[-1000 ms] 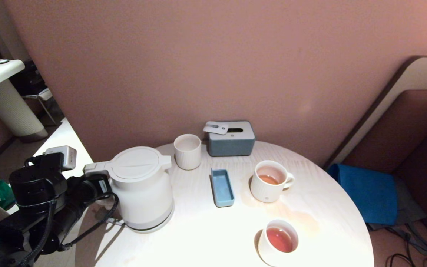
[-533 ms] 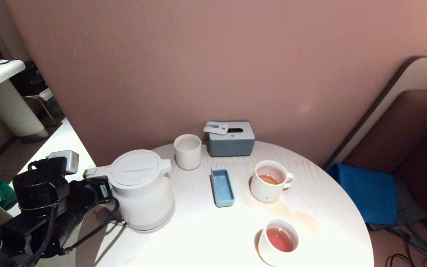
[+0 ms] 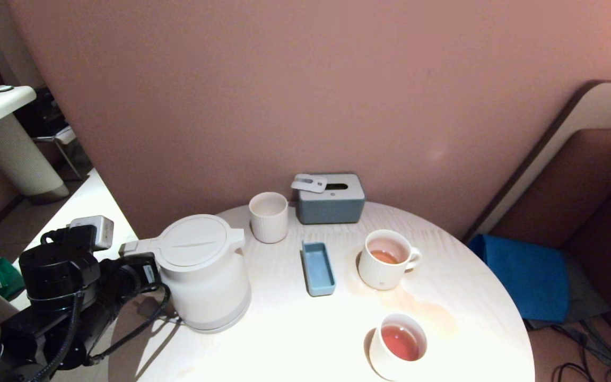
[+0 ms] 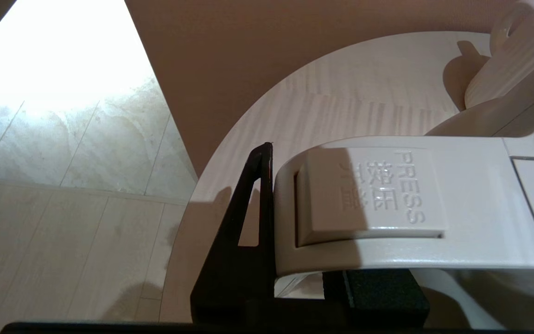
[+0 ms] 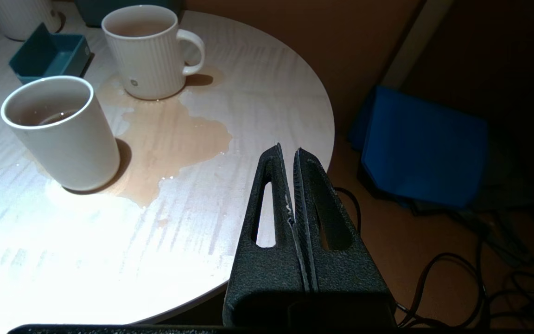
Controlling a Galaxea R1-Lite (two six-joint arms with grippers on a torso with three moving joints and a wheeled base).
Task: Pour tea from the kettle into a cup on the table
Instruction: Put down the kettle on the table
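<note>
The left gripper (image 4: 295, 278) jaws were clamped on the kettle (image 3: 202, 270) handle, keeping it upright on the worktop (image 3: 295, 329). The cup (image 3: 386, 259) — holding some tea (image 3: 385, 257) — stood well beyond them. The right gripper (image 5: 290, 185) hung off the worktop's edge, clenched on nothing.

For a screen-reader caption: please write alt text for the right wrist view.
The shut right gripper hangs past the table edge, empty. On the table, spilled tea pools between the ribbed cup and a plain white cup.
</note>
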